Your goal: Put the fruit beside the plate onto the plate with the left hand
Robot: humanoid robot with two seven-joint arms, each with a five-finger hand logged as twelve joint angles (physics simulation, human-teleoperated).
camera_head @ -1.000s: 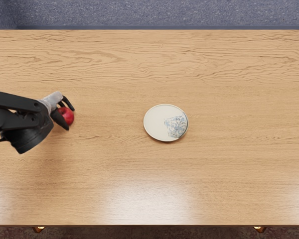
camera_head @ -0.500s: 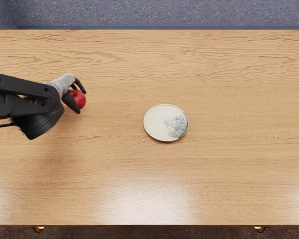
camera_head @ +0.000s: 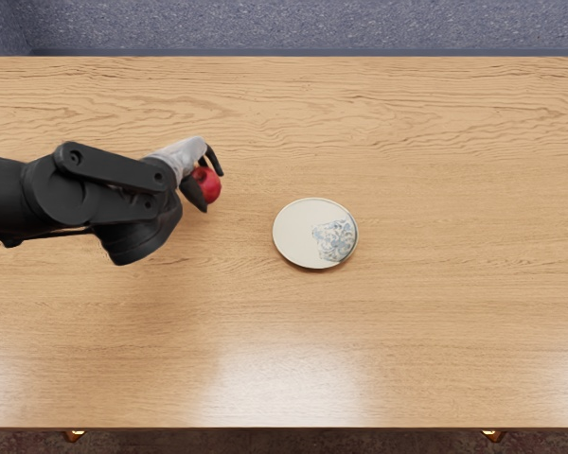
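1. Head view, the step in hand: the carry. The left hand (camera_head: 193, 168), on a dark arm that comes in from the left edge, is closed around the small round red fruit (camera_head: 209, 183). Dark fingers curl over the fruit's far and near sides.
2. Head view, the fruit: it sits at the hand's right tip, gripped by the fingers and only partly covered, with its red right side showing. It is over the light wooden table (camera_head: 417, 123), left of the round cream plate with a blue patterned patch (camera_head: 293, 227) and a little farther back. Bare wood lies between the two. I cannot tell how high the fruit is above the wood.
3. Head view, the next move: it looks like a sweep to the right and slightly nearer, until the fruit hangs over the plate's middle. The hand should then lower and open gently. A round fruit would probably roll off such a shallow dish if dropped.
4. Head view, the other arm: the right hand does not show.
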